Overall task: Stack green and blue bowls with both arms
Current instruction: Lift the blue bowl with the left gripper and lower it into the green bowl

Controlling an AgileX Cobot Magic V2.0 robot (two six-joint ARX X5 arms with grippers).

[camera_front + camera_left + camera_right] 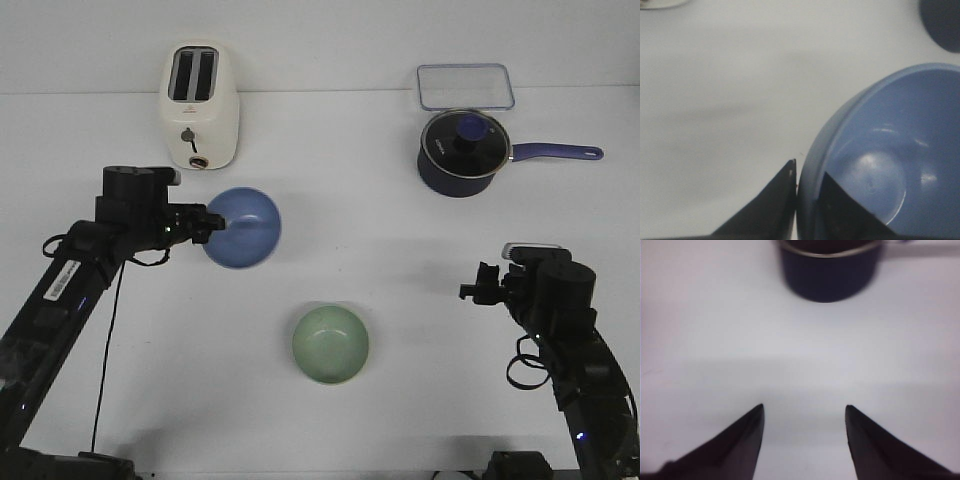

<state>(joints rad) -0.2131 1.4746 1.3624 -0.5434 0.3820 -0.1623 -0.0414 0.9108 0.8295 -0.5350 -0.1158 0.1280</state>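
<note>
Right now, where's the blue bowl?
In the front view the blue bowl is left of centre, just in front of the toaster and behind the green bowl, its rim pinched by the left tool.

Both arms are slim, black and jointed. The left arm [75, 270] carries a white label strip along its link and a thin black cable hanging from it. The right arm [570, 340] has a grey-topped wrist block and looped black cables. Each tool, left [213, 224] and right [470, 290], is black, with two flat fingers [740, 445] tapering to points.
</note>
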